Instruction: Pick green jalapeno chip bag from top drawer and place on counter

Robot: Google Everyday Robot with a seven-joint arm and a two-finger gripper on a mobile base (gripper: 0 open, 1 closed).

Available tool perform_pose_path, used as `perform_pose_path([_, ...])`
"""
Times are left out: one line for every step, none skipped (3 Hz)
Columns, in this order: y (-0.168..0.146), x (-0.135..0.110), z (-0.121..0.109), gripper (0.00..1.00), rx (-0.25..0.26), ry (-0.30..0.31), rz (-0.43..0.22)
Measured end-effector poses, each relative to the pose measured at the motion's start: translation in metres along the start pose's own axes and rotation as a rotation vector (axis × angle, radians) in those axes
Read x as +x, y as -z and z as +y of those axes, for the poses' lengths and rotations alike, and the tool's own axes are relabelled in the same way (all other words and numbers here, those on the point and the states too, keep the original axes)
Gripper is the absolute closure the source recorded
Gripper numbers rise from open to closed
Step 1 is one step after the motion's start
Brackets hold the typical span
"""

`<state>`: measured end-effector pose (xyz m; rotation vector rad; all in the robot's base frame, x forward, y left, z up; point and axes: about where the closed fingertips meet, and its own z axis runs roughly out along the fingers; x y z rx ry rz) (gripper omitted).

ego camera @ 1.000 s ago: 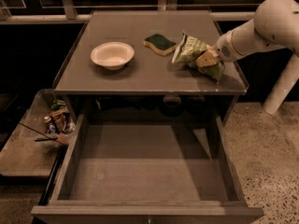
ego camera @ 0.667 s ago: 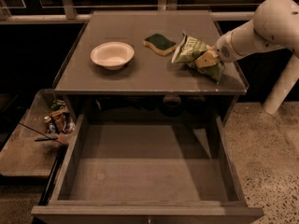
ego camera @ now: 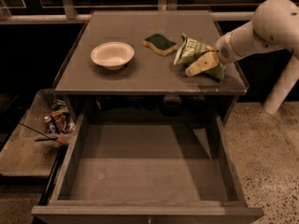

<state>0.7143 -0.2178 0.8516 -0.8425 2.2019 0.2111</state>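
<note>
The gripper reaches in from the right, jaws open at the green jalapeno chip bag; the bag rests on the counter near a green-and-yellow sponge; the top drawer stands open.

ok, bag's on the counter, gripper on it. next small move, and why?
Probably draw the open gripper back from the bag. It is open at the green jalapeno chip bag near the right edge of the counter, and the bag's lower end already rests on that surface beside the sponge. The top drawer stands open with a bare floor, so only backing away appears left.
</note>
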Motion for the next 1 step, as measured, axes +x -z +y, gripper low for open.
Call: perform_pose_path([0.0000, 0.0000, 0.0000, 0.00, 0.000, 0.000, 0.000])
